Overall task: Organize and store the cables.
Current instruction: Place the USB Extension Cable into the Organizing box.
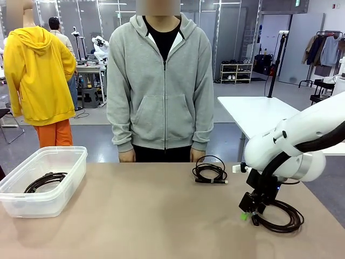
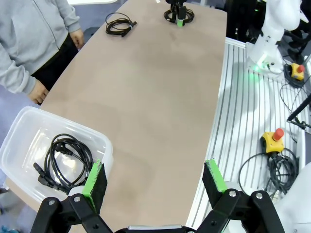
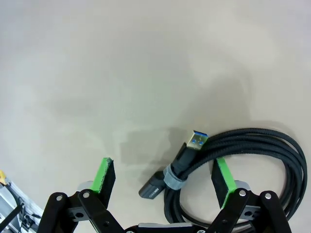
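The smooth tabletop (image 1: 151,221) is plain tan. On its right, the coiled braided cable (image 3: 262,138) is black, bound by a grey strap (image 3: 172,177), its metal plug (image 3: 197,139) tipped blue. The clear plastic bin (image 1: 70,182) at left holds another black coiled cable (image 1: 46,179). The far person's zip hoodie (image 1: 161,97) is grey.
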`<state>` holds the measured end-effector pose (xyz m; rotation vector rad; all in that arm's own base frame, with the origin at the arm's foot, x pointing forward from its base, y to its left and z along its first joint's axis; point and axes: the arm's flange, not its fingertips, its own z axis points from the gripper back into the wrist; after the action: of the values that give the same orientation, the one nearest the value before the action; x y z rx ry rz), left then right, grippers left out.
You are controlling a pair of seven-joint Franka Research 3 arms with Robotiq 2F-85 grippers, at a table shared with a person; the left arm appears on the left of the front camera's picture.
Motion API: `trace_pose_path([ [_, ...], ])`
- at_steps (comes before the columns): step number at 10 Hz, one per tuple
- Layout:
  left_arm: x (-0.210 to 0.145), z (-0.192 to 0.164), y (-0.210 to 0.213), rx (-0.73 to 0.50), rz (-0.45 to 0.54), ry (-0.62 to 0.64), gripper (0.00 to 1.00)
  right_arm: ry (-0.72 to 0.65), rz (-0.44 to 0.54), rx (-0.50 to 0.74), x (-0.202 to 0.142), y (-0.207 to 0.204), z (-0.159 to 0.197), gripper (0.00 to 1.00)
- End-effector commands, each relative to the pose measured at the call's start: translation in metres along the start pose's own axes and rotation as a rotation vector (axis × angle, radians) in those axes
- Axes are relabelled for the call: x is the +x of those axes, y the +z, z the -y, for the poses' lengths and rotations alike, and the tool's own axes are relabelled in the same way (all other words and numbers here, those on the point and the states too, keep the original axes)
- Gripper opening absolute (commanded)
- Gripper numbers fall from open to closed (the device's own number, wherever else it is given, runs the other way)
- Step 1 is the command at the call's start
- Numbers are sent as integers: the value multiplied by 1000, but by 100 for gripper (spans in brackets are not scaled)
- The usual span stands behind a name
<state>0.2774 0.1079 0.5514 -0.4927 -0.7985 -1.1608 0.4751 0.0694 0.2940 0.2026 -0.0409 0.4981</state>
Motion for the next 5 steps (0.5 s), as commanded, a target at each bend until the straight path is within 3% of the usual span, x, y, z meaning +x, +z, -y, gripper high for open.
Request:
trace_pose_path([
  [1,3,-3,1,8,5,-3,100,-32,-19,-46,5,-1,-5,100],
  [5,3,-3,1,8,5,-3,100,-42,-37,-71,4,-1,-9,100],
])
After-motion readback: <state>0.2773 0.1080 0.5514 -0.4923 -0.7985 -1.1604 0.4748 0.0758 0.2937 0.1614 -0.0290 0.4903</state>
